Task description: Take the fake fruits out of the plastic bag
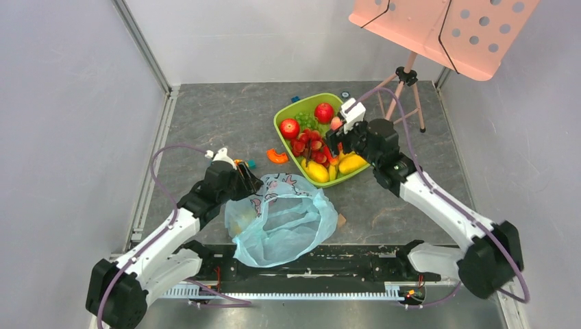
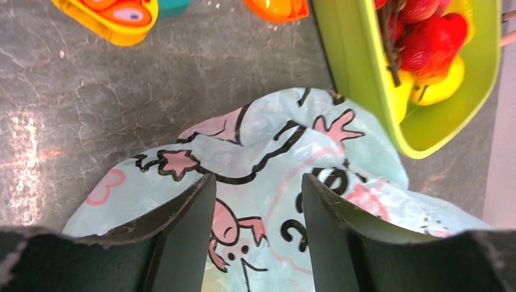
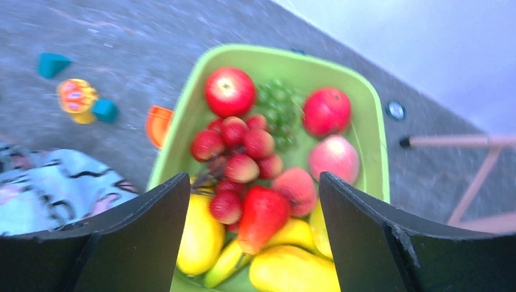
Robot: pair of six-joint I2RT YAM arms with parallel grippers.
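While the right gripper [image 3: 252, 179] hangs over the green tray [image 3: 268, 52] with jaws wide and nothing between them, the left gripper [image 2: 257, 182] hovers just above the plastic bag [image 1: 281, 219], fingers apart and pinching no film that I can see. So both are open and empty.

Most of the fake fruits [image 3: 243, 164] sit piled in the tray: red strawberries, round red ones, yellow pieces at the near end. The bag lies crumpled between the arms, with its near part over the rail by the bases and its far corner right beside the tray.

Risks, as I judge them:
- The left fingers could close on thin film only. The bag would then lift or drag and nothing would come out.
- A tug toward the bases could slide the bag off the near edge.
- A pull on the far corner could nudge the tray, since the two look almost touching.

The bag is translucent light blue with pink and dark cartoon prints, slack and mostly flat. A yellowish shape [image 1: 241, 223] shows through its left side — maybe a fruit left inside, can't tell. Where the mouth faces is unclear.
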